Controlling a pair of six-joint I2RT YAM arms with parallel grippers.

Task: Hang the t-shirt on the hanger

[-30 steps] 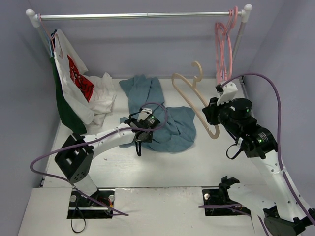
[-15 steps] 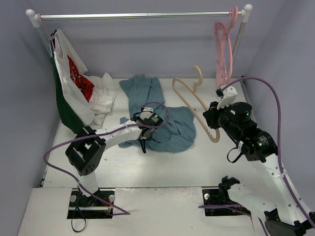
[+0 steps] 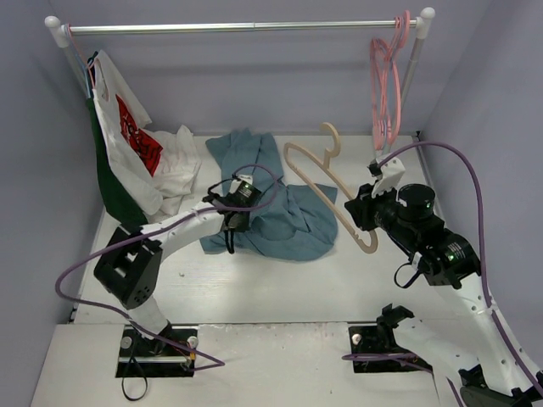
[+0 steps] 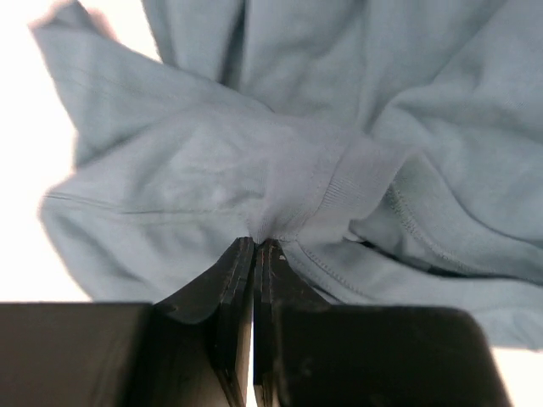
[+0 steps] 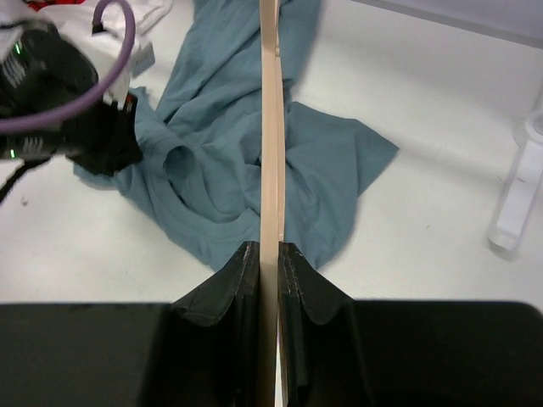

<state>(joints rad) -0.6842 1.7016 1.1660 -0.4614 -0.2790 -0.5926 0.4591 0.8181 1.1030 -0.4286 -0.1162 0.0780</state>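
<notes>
hanger [image 5: 269,127] shifted left in right gripper [image 5: 269,251], left gripper [image 4: 254,246] pinching t-shirt [image 4: 212,174]

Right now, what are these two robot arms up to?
The left fingers pinch a fold of the t-shirt, which lies crumpled on the table. The right fingers clamp the hanger, raised close to the t-shirt. The t-shirt is not on the hanger yet.
</notes>
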